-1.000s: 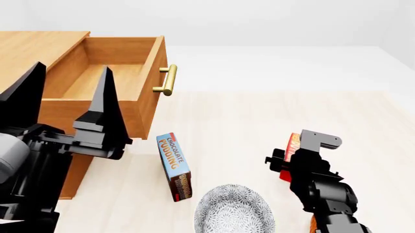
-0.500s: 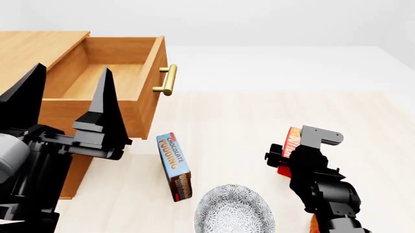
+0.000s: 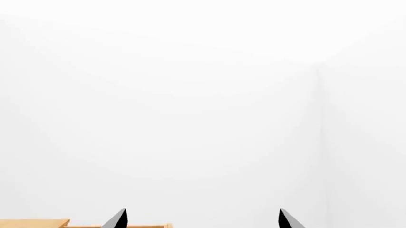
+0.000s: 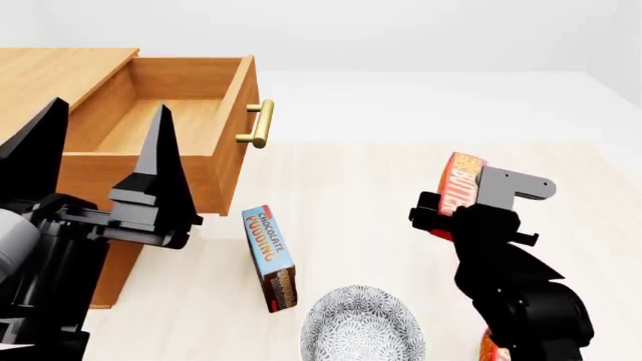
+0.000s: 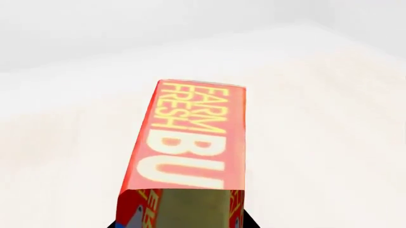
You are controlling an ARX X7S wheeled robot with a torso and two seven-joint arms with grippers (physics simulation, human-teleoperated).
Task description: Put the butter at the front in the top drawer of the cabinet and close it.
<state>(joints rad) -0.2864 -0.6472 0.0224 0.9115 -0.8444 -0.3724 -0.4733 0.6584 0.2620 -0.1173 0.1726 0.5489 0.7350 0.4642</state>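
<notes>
My right gripper [image 4: 467,200] is shut on the butter [image 4: 461,181], a red carton with yellow lettering, and holds it tilted above the pale surface, to the right of the cabinet [image 4: 50,69]. In the right wrist view the butter [image 5: 193,137] fills the middle and hides the right gripper [image 5: 184,224]. The top drawer [image 4: 227,113] is pulled open and looks empty, its brass handle [image 4: 258,124] facing right. My left gripper [image 4: 110,113] is open and empty, its fingers pointing up in front of the drawer. It also shows in the left wrist view [image 3: 201,219].
A blue chocolate pudding box [image 4: 271,257] lies just right of the cabinet's front. A grey patterned plate [image 4: 363,327] sits at the near edge. A sliver of a second red carton [image 4: 488,347] shows behind my right arm. The cabinet top [image 3: 35,223] edges the left wrist view.
My right gripper has risen with the butter, lifting it off the surface and tilting it. The left arm has stayed still.
</notes>
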